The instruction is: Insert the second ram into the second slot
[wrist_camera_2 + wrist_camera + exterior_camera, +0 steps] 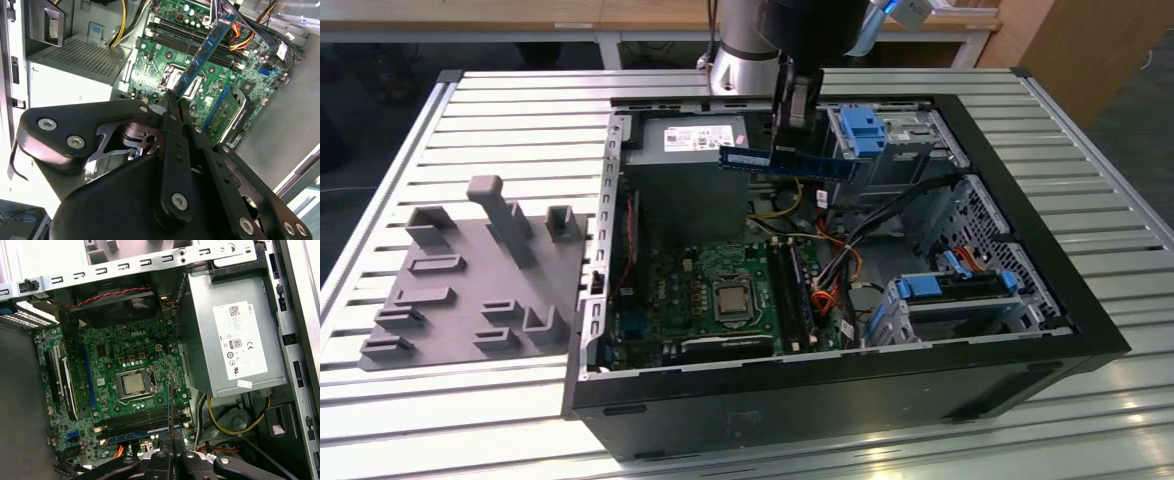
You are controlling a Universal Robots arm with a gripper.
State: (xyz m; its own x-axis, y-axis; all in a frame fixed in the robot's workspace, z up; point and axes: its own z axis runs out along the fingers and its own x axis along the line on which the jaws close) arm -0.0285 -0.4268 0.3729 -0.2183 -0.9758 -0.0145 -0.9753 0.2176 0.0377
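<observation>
One memory stick held over the open computer

One thin dark-blue memory stick is clamped at its middle by the gripper, whose fingers are closed on it. In the exterior view the stick is held level on its long edge, high over the open computer case. It is near the power supply and well apart from the motherboard below. The black memory slots are seen just beside the processor socket, and they are not touched by the stick. In the first wrist view the stick is seen edge-on, over the motherboard and across the line of the slots. The case is set on a slatted metal table, with a grey holder beside it at the exterior view's left.
</observation>
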